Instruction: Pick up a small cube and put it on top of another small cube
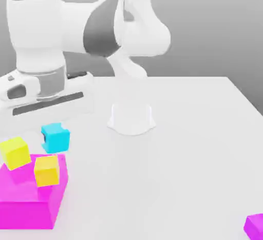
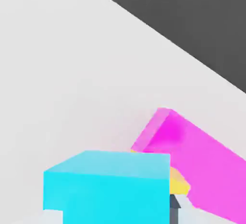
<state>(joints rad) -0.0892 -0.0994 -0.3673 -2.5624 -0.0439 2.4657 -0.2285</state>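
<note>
Gripper point(image 2: 117, 216) closed on the small cyan cube point(image 1: 55, 138), held up near the big magenta block.

In the exterior view the arm point(image 1: 105, 28) reaches over toward the view's left, its hand point(image 1: 46, 100) just above the cyan cube, whose near faces show below it. The hand view has the same cube between the fingers, a dark piece of one finger beside it, with the magenta block point(image 1: 25, 210) beyond. On that block, in the exterior view, are two yellow cubes point(image 1: 47, 171), apart from each other and each sitting askew. Well apart from all this, a small magenta cube point(image 1: 255, 227) lies on the white tabletop point(image 1: 164, 172) at the exterior view's right, partly cut off by the edge.
</note>
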